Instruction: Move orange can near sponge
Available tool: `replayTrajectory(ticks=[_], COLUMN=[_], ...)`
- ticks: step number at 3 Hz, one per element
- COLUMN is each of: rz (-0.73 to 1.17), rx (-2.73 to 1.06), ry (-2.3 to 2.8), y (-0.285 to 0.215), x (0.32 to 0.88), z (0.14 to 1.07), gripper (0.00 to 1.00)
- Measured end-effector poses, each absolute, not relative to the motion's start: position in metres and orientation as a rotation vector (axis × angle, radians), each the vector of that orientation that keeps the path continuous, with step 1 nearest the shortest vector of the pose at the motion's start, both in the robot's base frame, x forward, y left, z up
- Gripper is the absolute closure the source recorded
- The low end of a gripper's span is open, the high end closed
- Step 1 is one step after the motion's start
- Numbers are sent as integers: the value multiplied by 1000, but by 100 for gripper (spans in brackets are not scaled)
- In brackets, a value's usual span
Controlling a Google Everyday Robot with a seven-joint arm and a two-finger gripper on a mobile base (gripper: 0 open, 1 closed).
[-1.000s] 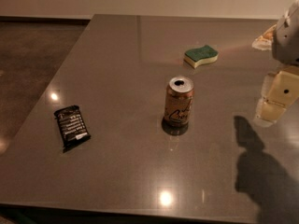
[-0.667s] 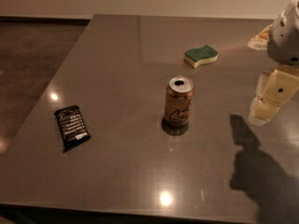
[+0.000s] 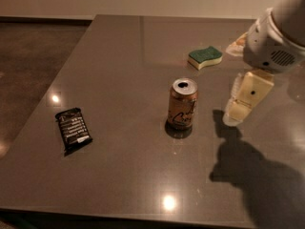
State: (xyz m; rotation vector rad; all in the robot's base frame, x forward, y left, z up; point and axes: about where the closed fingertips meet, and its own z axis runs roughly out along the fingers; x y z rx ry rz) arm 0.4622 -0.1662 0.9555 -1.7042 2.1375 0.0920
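The orange can [image 3: 183, 104] stands upright in the middle of the grey table [image 3: 119, 66], silver top with its opening showing. The sponge [image 3: 205, 57], green top over a pale yellow body, lies flat behind the can and a little to its right. My gripper [image 3: 234, 81] hangs over the table's right side, to the right of the can and in front of and to the right of the sponge. It is open and empty. One pale finger [image 3: 246, 98] points down and left, a short gap from the can. The other finger is partly hidden behind the white wrist housing.
A flat black snack wrapper [image 3: 74, 129] lies near the table's left edge. The arm's dark shadow [image 3: 257, 175] falls on the table's front right part. A brown floor [image 3: 28, 66] lies beyond the left edge.
My gripper has moved left, closer to the can. The can, sponge and wrapper have not moved.
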Motion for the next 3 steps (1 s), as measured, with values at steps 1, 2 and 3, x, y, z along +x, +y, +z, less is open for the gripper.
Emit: replayTrajectory(ticks=[1,2,3], rz=[156,207,257], rx=[-1702,-1710,-1710], ry=[2123,2120,2120], y=[-144,-130,-120], x=[471,479,487], z=[942,930,920], gripper=[0,0,0])
